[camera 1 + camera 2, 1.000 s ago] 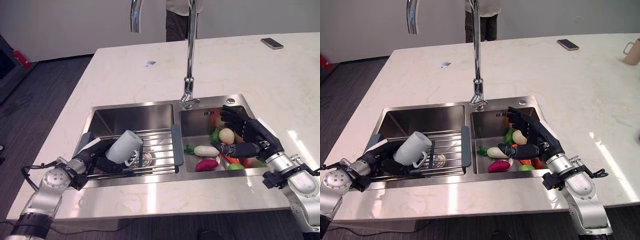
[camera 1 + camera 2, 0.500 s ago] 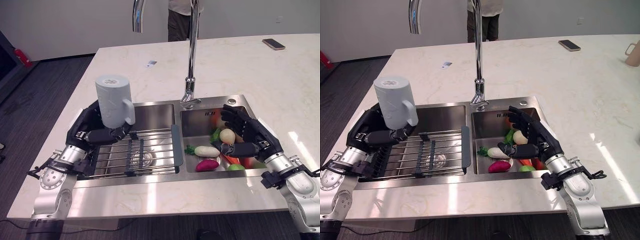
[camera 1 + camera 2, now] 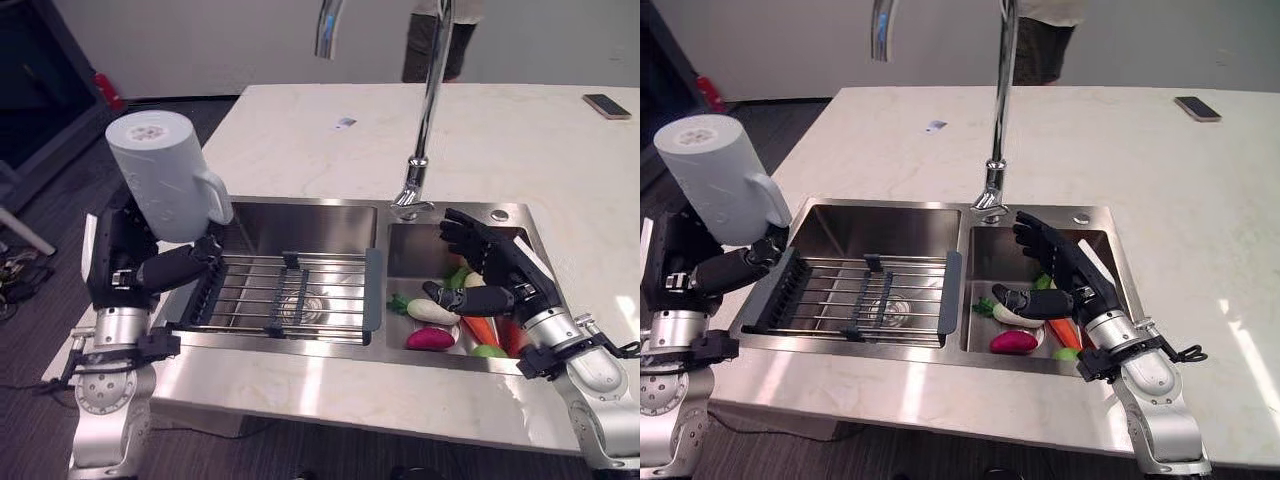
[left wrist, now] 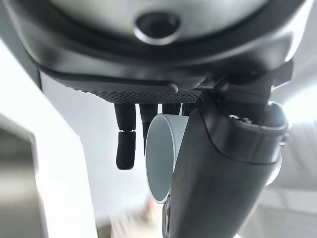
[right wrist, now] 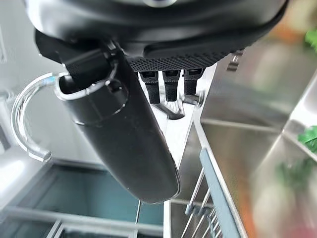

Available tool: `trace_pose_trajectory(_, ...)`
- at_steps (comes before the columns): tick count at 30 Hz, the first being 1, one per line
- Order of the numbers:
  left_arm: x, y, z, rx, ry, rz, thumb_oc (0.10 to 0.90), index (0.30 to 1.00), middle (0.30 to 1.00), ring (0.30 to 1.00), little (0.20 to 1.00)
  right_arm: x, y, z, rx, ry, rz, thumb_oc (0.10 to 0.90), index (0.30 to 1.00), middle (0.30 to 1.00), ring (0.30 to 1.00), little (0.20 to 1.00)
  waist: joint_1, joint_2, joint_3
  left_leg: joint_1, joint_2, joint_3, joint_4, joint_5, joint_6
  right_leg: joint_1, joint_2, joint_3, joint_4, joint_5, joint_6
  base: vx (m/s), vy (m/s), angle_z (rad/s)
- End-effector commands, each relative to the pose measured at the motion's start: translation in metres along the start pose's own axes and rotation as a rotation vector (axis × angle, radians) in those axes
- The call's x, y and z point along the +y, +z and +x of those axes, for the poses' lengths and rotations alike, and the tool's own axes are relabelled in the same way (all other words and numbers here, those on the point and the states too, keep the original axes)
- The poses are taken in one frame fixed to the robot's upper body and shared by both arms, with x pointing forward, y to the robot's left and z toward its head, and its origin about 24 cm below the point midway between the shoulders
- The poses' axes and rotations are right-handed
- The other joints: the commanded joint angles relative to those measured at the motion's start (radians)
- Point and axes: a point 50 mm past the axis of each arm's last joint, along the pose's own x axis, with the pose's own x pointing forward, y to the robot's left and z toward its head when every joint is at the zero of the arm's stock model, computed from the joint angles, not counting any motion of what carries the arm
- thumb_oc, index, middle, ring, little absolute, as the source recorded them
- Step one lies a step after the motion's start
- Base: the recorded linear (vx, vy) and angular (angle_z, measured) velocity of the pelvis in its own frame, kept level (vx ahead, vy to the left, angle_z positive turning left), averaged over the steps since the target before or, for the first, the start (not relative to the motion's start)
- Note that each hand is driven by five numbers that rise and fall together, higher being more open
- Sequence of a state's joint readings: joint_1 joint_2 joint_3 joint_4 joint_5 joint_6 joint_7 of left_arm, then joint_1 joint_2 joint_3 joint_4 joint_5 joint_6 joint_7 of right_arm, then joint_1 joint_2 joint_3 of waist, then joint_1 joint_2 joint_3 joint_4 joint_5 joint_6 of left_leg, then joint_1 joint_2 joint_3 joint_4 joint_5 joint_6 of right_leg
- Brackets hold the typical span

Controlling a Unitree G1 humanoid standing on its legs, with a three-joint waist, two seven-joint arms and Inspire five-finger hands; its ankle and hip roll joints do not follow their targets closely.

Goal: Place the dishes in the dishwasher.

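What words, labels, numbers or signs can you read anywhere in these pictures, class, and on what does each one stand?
None can be read.
The mug in the left hand shows no print.
The small tag on the counter is too small to read.
The phone at the far edge shows a blank face.

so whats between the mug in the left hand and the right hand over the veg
In the eye views, the wire rack across the left basin and the faucet base on the divider lie between the mug in the left hand and the right hand.
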State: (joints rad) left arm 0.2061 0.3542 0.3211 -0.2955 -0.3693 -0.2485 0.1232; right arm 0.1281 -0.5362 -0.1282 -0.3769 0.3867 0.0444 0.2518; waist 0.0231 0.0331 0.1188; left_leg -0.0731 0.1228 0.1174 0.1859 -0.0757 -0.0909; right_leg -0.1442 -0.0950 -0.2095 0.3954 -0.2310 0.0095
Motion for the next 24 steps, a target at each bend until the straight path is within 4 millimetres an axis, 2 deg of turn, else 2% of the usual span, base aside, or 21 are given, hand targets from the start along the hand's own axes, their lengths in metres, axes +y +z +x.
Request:
trace_pose_trajectory(1, 0.007, 0.052, 0.021, -0.314, 0.061, 0.121, 0.4, 0.3, 0.3, 0.3, 0.3, 0.007, 0.061, 0.01, -0.383, 0.028, -0.018, 0.8, 0.9, 0.9, 0.9, 0.9, 0.039, -0.034, -0.019, -0.094, 0.024, -0.057, 0.114, -0.066, -0.034, 0.081, -0.018, -0.022, -0.095, -0.037, 0.057, -0.13, -0.102, 0.58)
trace_pose_trajectory(3, 0.007, 0.053, 0.02, -0.328, 0.068, 0.098, 0.4, 0.3, 0.3, 0.3, 0.3, 0.006, 0.06, 0.012, -0.373, 0.007, -0.032, 0.8, 0.9, 0.9, 0.9, 0.9, 0.057, -0.03, -0.001, -0.146, 0.017, -0.052, 0.114, -0.039, -0.037, 0.081, -0.018, -0.052, -0.095, -0.039, 0.054, -0.18, -0.112, 0.61)
trace_pose_trajectory(4, 0.007, 0.054, 0.021, -0.337, 0.069, 0.092, 0.4, 0.3, 0.3, 0.3, 0.3, 0.006, 0.06, 0.013, -0.376, 0.005, -0.028, 0.8, 0.9, 0.9, 0.9, 0.9, 0.061, -0.039, 0.005, -0.131, 0.008, -0.04, 0.114, -0.05, -0.031, 0.082, -0.032, -0.066, -0.095, -0.041, 0.055, -0.18, -0.074, 1.02)
trace_pose_trajectory(6, 0.006, 0.059, 0.022, -0.366, 0.064, 0.081, 0.4, 0.3, 0.3, 0.3, 0.3, 0.002, 0.062, 0.013, -0.386, 0.007, -0.015, 0.8, 0.9, 0.9, 0.9, 0.9, 0.052, -0.063, 0.016, -0.065, -0.01, 0.013, 0.114, -0.047, -0.013, 0.076, -0.064, -0.082, -0.095, -0.026, 0.057, -0.16, 0.001, 1.17)
trace_pose_trajectory(8, 0.001, 0.063, 0.023, -0.401, 0.037, 0.042, 0.4, 0.3, 0.3, 0.3, 0.3, -0.006, 0.061, 0.01, -0.389, -0.041, -0.019, 0.8, 0.9, 0.9, 0.9, 0.9, 0.029, -0.086, 0.017, 0.016, -0.007, 0.097, 0.114, -0.038, 0.005, 0.062, -0.102, -0.109, -0.095, 0.002, 0.06, -0.19, 0.074, 0.83)
trace_pose_trajectory(9, -0.008, 0.062, 0.026, -0.411, -0.013, -0.007, 0.4, 0.3, 0.3, 0.3, 0.3, -0.011, 0.057, 0.01, -0.385, -0.1, -0.028, 0.8, 0.9, 0.9, 0.9, 0.9, 0.002, -0.084, 0.007, 0.08, 0.027, 0.172, 0.114, -0.073, 0.0, 0.07, -0.119, -0.155, -0.095, -0.001, 0.07, -0.21, 0.153, 1.08)
trace_pose_trajectory(10, -0.014, 0.062, 0.029, -0.424, -0.036, -0.035, 0.4, 0.3, 0.3, 0.3, 0.3, -0.014, 0.056, 0.008, -0.393, -0.123, -0.027, 0.8, 0.9, 0.9, 0.9, 0.9, -0.024, -0.081, 0.005, 0.121, 0.064, 0.254, 0.114, -0.067, -0.006, 0.081, -0.131, -0.204, -0.095, 0.004, 0.072, -0.14, 0.141, 1.78)
trace_pose_trajectory(11, -0.015, 0.062, 0.029, -0.424, -0.038, -0.038, 0.4, 0.3, 0.3, 0.3, 0.3, -0.015, 0.056, 0.008, -0.394, -0.124, -0.026, 0.8, 0.9, 0.9, 0.9, 0.9, -0.027, -0.08, 0.005, 0.126, 0.069, 0.263, 0.114, -0.064, -0.008, 0.083, -0.132, -0.21, -0.095, 0.004, 0.071, -0.21, 0.237, 2.22)
trace_pose_trajectory(12, -0.027, 0.059, 0.031, -0.432, -0.085, -0.084, 0.4, 0.3, 0.3, 0.3, 0.3, -0.021, 0.054, 0.003, -0.392, -0.16, -0.006, 0.8, 0.9, 0.9, 0.9, 0.9, -0.06, -0.083, -0.006, 0.173, 0.125, 0.379, 0.114, -0.034, -0.028, 0.092, -0.152, -0.279, -0.095, 0.018, 0.072, -0.16, 0.279, 2.17)
trace_pose_trajectory(13, -0.031, 0.058, 0.031, -0.435, -0.1, -0.095, 0.4, 0.3, 0.3, 0.3, 0.3, -0.024, 0.052, 0.002, -0.39, -0.17, 0.0, 0.8, 0.9, 0.9, 0.9, 0.9, -0.068, -0.083, -0.008, 0.184, 0.134, 0.395, 0.114, -0.046, -0.029, 0.093, -0.16, -0.296, -0.095, 0.026, 0.075, -0.22, 0.429, 2.01)
trace_pose_trajectory(14, -0.035, 0.057, 0.031, -0.444, -0.134, -0.09, 0.4, 0.3, 0.3, 0.3, 0.3, -0.028, 0.051, 0.0, -0.377, -0.199, -0.007, 0.8, 0.9, 0.9, 0.9, 0.9, -0.078, -0.075, -0.007, 0.175, 0.139, 0.407, 0.114, -0.105, -0.016, 0.089, -0.173, -0.309, -0.095, 0.045, 0.091, -0.16, 0.402, 2.25)
trace_pose_trajectory(15, -0.038, 0.057, 0.031, -0.45, -0.149, -0.076, 0.4, 0.3, 0.3, 0.3, 0.3, -0.03, 0.05, -0.001, -0.371, -0.208, -0.006, 0.8, 0.9, 0.9, 0.9, 0.9, -0.087, -0.07, -0.009, 0.176, 0.142, 0.42, 0.114, -0.14, -0.006, 0.084, -0.19, -0.323, -0.095, 0.066, 0.109, -0.2, 0.556, 2.07)
trace_pose_trajectory(16, -0.041, 0.058, 0.031, -0.462, -0.183, -0.054, 0.4, 0.3, 0.3, 0.3, 0.3, -0.031, 0.05, 0.0, -0.378, -0.221, 0.008, 0.8, 0.9, 0.9, 0.9, 0.9, -0.086, -0.066, -0.01, 0.175, 0.135, 0.427, 0.114, -0.18, 0.0, 0.075, -0.221, -0.342, -0.095, 0.1, 0.141, -0.15, 0.515, 1.59)
trace_pose_trajectory(19, -0.042, 0.061, 0.032, -0.467, -0.197, -0.056, 0.4, 0.3, 0.3, 0.3, 0.3, -0.025, 0.048, 0.002, -0.383, -0.223, 0.015, 0.8, 0.9, 0.9, 0.9, 0.9, -0.067, -0.061, -0.006, 0.144, 0.097, 0.389, 0.114, -0.21, 0.009, 0.065, -0.275, -0.359, -0.095, 0.163, 0.186, -0.06, 0.47, 0.88)
trace_pose_trajectory(21, -0.041, 0.065, 0.032, -0.474, -0.199, -0.077, 0.4, 0.3, 0.3, 0.3, 0.3, -0.016, 0.046, 0.004, -0.374, -0.21, 0.002, 0.8, 0.9, 0.9, 0.9, 0.9, -0.044, -0.061, 0.002, 0.123, 0.045, 0.332, 0.114, -0.243, 0.027, 0.056, -0.333, -0.367, -0.095, 0.253, 0.215, 0.03, 0.575, 0.78)
trace_pose_trajectory(24, -0.045, 0.069, 0.033, -0.483, -0.206, -0.066, 0.4, 0.3, 0.3, 0.3, 0.3, -0.012, 0.045, 0.004, -0.378, -0.218, 0.01, 0.8, 0.9, 0.9, 0.9, 0.9, -0.029, -0.067, 0.01, 0.105, -0.001, 0.28, 0.114, -0.261, 0.046, 0.059, -0.351, -0.357, -0.095, 0.285, 0.223, 0.05, 0.391, 0.85)
